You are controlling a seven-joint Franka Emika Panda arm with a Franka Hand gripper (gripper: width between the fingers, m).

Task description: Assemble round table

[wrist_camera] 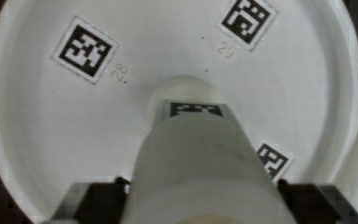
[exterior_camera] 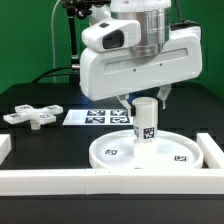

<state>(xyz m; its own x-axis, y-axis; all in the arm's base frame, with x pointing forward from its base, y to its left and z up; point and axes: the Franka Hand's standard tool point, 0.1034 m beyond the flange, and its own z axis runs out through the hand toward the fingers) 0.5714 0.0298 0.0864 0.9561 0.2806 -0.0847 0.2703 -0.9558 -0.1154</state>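
Observation:
The large rimmed round disc [exterior_camera: 140, 152] lies flat on the black table toward the front right. The short cylindrical leg [exterior_camera: 145, 118] stands upright on its middle. My gripper [exterior_camera: 145, 100] comes down from above and its fingers close on the leg's top. In the wrist view the leg [wrist_camera: 202, 150] runs down to the disc [wrist_camera: 158, 50], with a dark finger pad [wrist_camera: 101, 198] pressed on each side of it. The cross-shaped base [exterior_camera: 33, 115] lies loose on the table at the exterior view's left.
The marker board [exterior_camera: 95, 117] lies flat behind the disc. Long white border rails run along the front [exterior_camera: 60, 181] and at the right [exterior_camera: 212, 150].

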